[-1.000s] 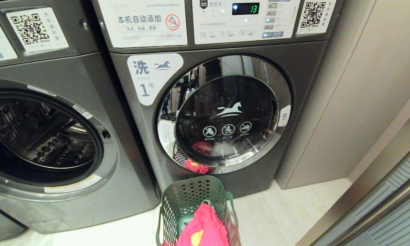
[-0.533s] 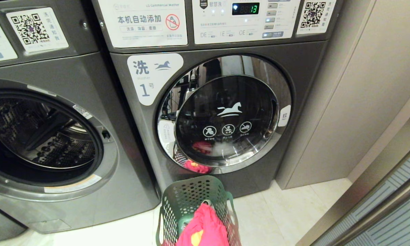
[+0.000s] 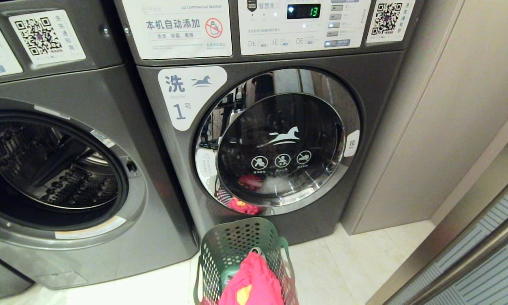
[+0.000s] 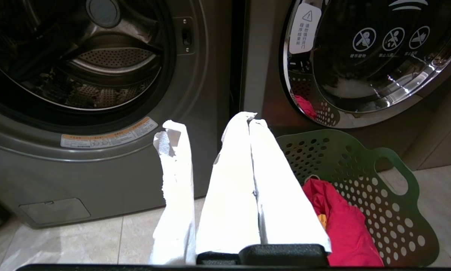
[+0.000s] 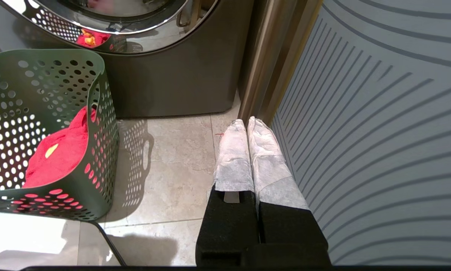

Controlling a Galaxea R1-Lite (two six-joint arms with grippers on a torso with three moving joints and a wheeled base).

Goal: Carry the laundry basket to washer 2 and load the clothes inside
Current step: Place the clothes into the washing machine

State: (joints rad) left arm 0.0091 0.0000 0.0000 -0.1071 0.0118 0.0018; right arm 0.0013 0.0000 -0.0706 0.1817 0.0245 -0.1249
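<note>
Both sets of fingers [image 4: 248, 124] [image 5: 246, 124] are pressed together, holding nothing, beside the basket [image 3: 237, 245] of clothes [image 3: 254, 279], which sits on the floor before washer 1 [image 3: 275, 140], probably waiting for pickup.

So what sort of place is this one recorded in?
Most likely a shared or coin laundry room: two grey front-load washers side by side, one labelled 1 and one with its drum open, QR-code payment stickers on the panels, and a green laundry basket on the tiled floor.
</note>
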